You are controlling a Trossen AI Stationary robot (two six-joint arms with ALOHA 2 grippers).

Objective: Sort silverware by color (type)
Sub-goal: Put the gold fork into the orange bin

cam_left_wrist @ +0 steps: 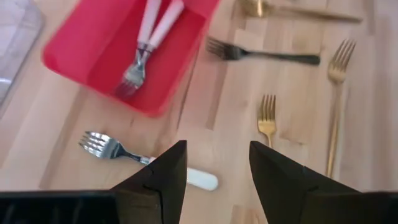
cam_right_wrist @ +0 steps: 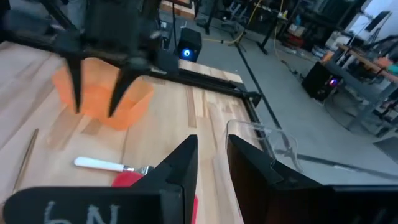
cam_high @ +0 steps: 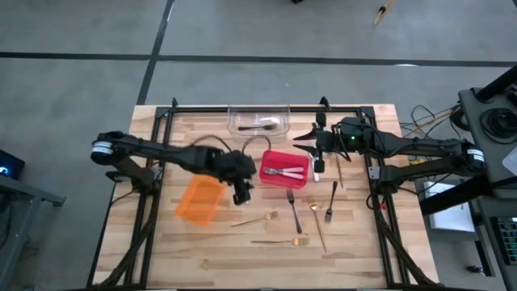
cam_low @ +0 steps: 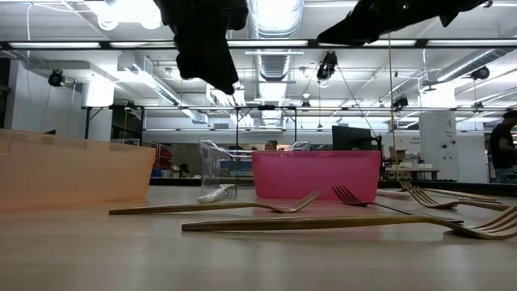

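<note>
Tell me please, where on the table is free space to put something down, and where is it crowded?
Free: the near strip of the table, below the gold forks, and the far-left corner beside the clear bin. Crowded: between the red bin, the orange bin and the scattered forks, where the left gripper hovers.

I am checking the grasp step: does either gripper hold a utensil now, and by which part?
Nothing is held. The left gripper hangs open above the white-handled fork on the table. The right gripper has nothing between its fingers.
</note>
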